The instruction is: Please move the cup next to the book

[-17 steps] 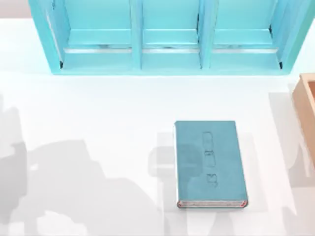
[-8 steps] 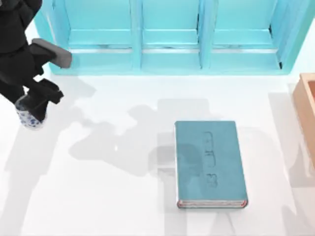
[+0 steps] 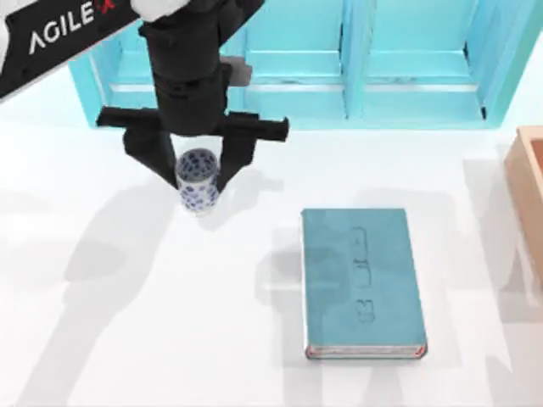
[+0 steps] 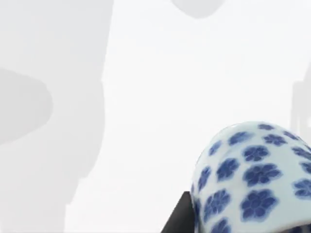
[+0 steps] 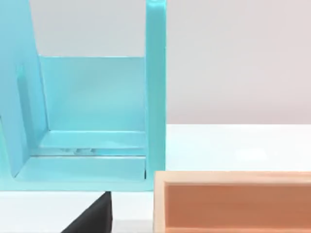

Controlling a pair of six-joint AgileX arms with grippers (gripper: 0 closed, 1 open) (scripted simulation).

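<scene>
1. left pincer (image 3: 197, 174) is clenched on the cup (image 3: 196, 180), one dark finger on each side of it, cup upright with its open mouth facing up.
2. cup position: over the counter (image 3: 127, 322), toward the far edge and left of centre, just in front of the light-blue shelf unit (image 3: 297, 64). can't tell from above whether the cup base touches the counter; its shadow falls close beside it.
3. left wrist view: cup (image 4: 252, 179) close up, white with blue flower dots, a dark finger (image 4: 177, 218) against its side, plain white counter (image 4: 146, 73) beyond it.
4. book (image 3: 362, 284) lies flat, teal cover up, pale page edges facing the near edge, right of centre on the counter. cup is well apart from it, off the book's far-left corner.
5. wooden box (image 3: 528, 195) sits at the right edge of the counter, right of the book, not touching it.
6. right arm is parked off to the right; right wrist view shows the shelf unit's end compartment (image 5: 92, 121), the wooden box (image 5: 233, 201) in front of it, and a dark fingertip (image 5: 95, 218). can't tell the right pincer's state.
</scene>
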